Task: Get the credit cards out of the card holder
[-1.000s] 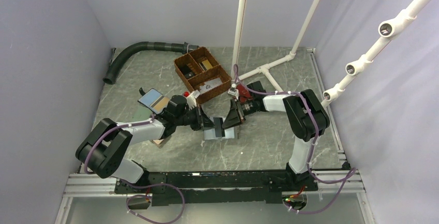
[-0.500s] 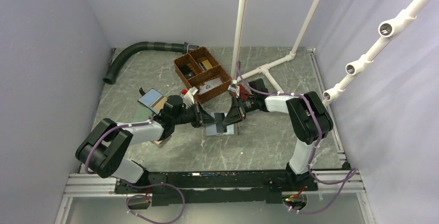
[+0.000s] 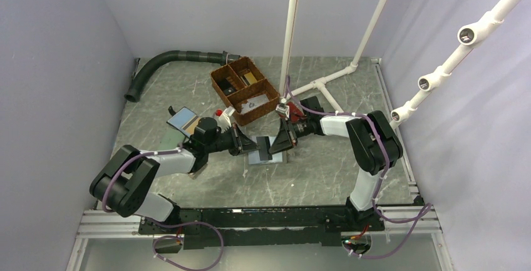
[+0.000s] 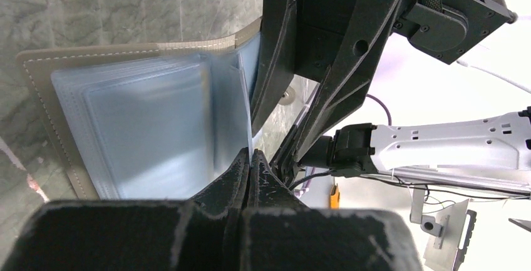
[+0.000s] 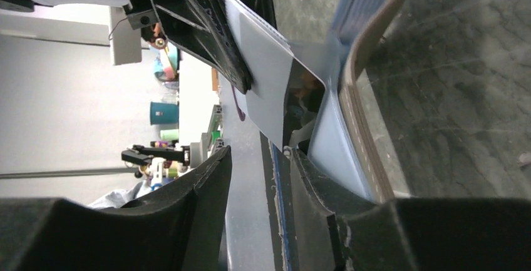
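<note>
The card holder (image 3: 270,156) lies open mid-table, taupe outside (image 4: 37,96), light blue sleeves inside (image 4: 144,121). My left gripper (image 3: 258,148) reaches in from the left and is shut on the edge of a thin pale sheet (image 4: 252,155). In the right wrist view that sheet is one of the holder's own sleeves standing on edge, its far end toward the holder's fold (image 5: 350,52). My right gripper (image 5: 260,158) comes from the right, jaws apart. The sleeve's lower corner sits in the gap. One right finger (image 5: 319,189) rests against the holder's blue inner flap.
A brown divided basket (image 3: 244,88) with small items stands behind the grippers. A blue wallet with a tan panel (image 3: 186,121) lies to the left, and a red wallet (image 3: 294,113) sits under the right forearm. A black hose (image 3: 169,59) and white pipes (image 3: 319,86) lie at the back.
Both grippers and the holder have risen slightly. The right jaws have narrowed a little. The left gripper has stayed shut.
</note>
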{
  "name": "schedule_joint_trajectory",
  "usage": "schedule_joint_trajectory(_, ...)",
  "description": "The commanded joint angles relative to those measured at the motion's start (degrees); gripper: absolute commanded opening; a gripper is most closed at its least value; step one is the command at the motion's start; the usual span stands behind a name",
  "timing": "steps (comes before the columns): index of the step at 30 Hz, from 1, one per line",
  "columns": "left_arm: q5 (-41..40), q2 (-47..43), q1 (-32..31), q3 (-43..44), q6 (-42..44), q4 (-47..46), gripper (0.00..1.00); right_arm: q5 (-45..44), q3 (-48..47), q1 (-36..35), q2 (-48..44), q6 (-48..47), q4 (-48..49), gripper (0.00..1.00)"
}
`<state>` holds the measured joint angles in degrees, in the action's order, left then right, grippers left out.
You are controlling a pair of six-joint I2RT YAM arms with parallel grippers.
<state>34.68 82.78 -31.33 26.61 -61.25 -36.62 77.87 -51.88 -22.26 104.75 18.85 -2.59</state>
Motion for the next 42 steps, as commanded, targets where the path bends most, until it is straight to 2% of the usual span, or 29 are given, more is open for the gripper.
schedule_joint_trajectory(1,0.7,-3.2,1.1,-0.6,-0.9,-4.1,0.0,-4.9,-1.5,0.3,-3.0,-4.8,-4.1,0.45)
schedule_joint_trajectory(12,3.2,-1.0,1.5,-0.7,-3.4,-10.5,0.0,-5.6,-1.5,0.6,-2.1,-3.6,-3.7,0.5)
schedule_joint_trajectory(22,5.3,2.4,1.5,-1.1,-6.6,-18.3,0.0,0.0,0.0,0.6,-1.6,5.4,6.0,0.47)
schedule_joint_trajectory(26,5.5,2.7,1.5,-1.1,-6.5,-17.9,0.0,1.6,1.2,0.9,-2.1,8.5,10.0,0.37)
schedule_joint_trajectory(32,5.6,2.6,1.6,-1.1,-6.1,-16.9,0.0,1.8,1.5,1.3,-1.8,8.8,10.5,0.17)
schedule_joint_trajectory(35,5.6,2.6,1.6,-1.1,-5.9,-15.3,0.0,2.1,1.7,1.3,-1.5,9.2,11.2,0.01)
schedule_joint_trajectory(37,5.5,2.6,1.8,-1.3,-6.2,-14.3,0.06,2.3,1.9,1.4,-1.4,9.0,11.2,0.0)
schedule_joint_trajectory(42,5.8,2.3,2.8,-2.7,-7.2,-14.3,0.1,1.5,1.7,1.7,-0.6,6.0,8.8,0.0)
